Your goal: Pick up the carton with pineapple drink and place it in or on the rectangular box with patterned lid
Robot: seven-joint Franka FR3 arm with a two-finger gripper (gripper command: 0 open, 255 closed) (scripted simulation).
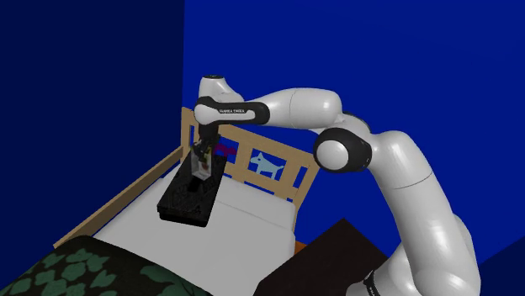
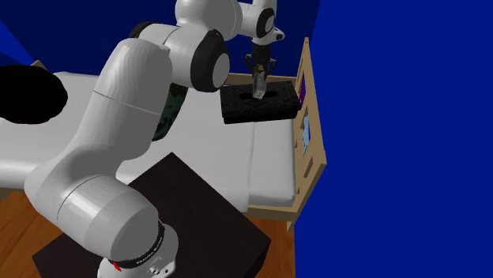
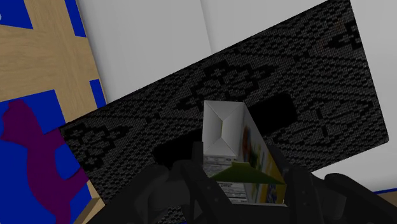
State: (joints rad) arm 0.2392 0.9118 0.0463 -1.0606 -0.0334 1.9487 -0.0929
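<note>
While the gripper clamps the carton between its fingers, the patterned box lies just beneath them; next, probably: lower, release.

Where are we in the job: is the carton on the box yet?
Pickup looks done: the gripper is shut on the carton. In hand: it hangs over the patterned box on the bed; contact is unclear. Left: set it down and release.

wooden bed frame, white mattress; leaf-patterned green blanket on it; blue walls; wood floor.
</note>
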